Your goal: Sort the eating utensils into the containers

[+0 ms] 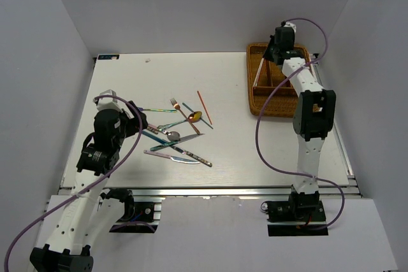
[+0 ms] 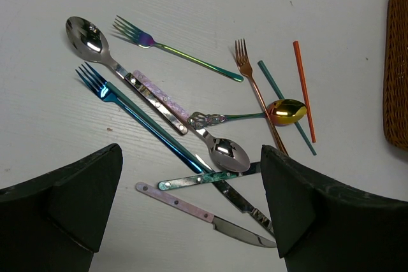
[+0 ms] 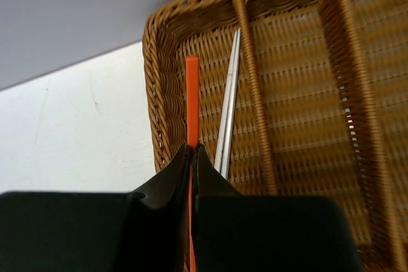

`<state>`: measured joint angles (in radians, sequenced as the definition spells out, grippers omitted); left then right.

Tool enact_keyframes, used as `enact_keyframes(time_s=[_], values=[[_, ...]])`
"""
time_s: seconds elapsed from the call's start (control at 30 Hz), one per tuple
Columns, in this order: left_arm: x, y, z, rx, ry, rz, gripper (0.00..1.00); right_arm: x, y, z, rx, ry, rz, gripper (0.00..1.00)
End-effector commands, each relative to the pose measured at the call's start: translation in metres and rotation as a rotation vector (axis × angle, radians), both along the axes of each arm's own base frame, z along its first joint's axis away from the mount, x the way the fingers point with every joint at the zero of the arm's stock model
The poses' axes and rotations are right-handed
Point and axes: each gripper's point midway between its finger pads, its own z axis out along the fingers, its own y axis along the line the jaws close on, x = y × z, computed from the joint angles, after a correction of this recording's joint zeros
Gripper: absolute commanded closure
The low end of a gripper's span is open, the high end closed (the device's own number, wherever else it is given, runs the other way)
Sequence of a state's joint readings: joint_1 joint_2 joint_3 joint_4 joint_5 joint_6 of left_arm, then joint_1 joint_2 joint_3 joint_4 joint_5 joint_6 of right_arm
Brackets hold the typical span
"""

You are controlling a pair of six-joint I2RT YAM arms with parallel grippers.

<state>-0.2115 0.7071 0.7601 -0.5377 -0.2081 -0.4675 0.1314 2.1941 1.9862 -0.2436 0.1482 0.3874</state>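
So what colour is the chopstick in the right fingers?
Orange-red chopstick, clearest in the right wrist view.

You have a white table (image 1: 255,151) carrying a brown wicker tray (image 1: 271,112) at its far right and, well apart toward centre-left, crisscrossed metal cutlery (image 1: 172,137) beside two thin chopsticks (image 1: 204,107).

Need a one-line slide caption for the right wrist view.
Right end effector shut on a red chopstick at the wicker tray edge slot, beside two white chopsticks.
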Motion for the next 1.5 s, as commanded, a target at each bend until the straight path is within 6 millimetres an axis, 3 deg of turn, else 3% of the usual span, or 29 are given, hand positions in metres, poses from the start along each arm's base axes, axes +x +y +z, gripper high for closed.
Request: enact_keyframes(time_s=[0.0,0.07,0.17,0.37,0.87,0.97,1.1,1.13,1.3,1.33,1.37,1.4,1.43,1.47], values=[[0.003,-0.003,-0.002,0.004,-0.002,-0.018,0.02,0.016,0.021,0.017,0.005,-0.075,0.038,1.0],[0.003,-0.004,-0.004,0.005,0.008,-0.023,0.02,0.021,0.015,0.017,-0.028,-0.085,0.017,1.0],[0.004,-0.006,-0.006,0.004,0.017,-0.031,0.02,0.028,0.005,0.0,-0.095,-0.062,-0.001,1.0],[0.004,-0.006,-0.005,0.003,0.013,-0.033,0.02,0.03,-0.001,-0.006,-0.151,-0.058,0.009,0.98],[0.004,-0.006,-0.005,0.002,0.01,-0.033,0.02,0.029,0.003,-0.021,-0.14,-0.036,0.056,0.95],[0.004,-0.006,-0.005,0.002,0.01,-0.033,0.02,0.029,0.006,-0.023,-0.135,-0.029,0.069,0.87],[0.004,-0.007,-0.004,0.002,0.009,-0.035,0.02,0.027,0.002,-0.021,-0.132,-0.022,0.041,0.46],[0.004,-0.006,-0.004,0.002,0.009,-0.033,0.02,0.027,0.002,-0.019,-0.128,-0.025,0.038,0.43],[0.003,-0.006,-0.003,0.002,0.006,-0.035,0.02,0.015,0.005,-0.011,-0.089,-0.007,0.022,0.38],[0.003,-0.006,-0.003,0.001,0.004,-0.033,0.02,0.012,0.014,-0.005,-0.084,-0.027,0.032,0.38],[0.003,-0.006,-0.003,0.002,0.002,-0.033,0.02,0.005,0.021,0.018,-0.072,-0.068,0.045,0.38],[0.002,-0.005,-0.002,0.002,0.001,-0.031,0.02,-0.006,0.028,0.008,-0.068,-0.045,0.063,0.38],[0.002,-0.005,-0.002,0.003,0.001,-0.029,0.02,-0.014,0.045,0.015,-0.054,-0.059,0.096,0.38],[0.002,-0.004,-0.001,0.002,-0.003,-0.024,0.02,-0.023,0.056,0.034,-0.04,-0.091,0.119,0.38]])
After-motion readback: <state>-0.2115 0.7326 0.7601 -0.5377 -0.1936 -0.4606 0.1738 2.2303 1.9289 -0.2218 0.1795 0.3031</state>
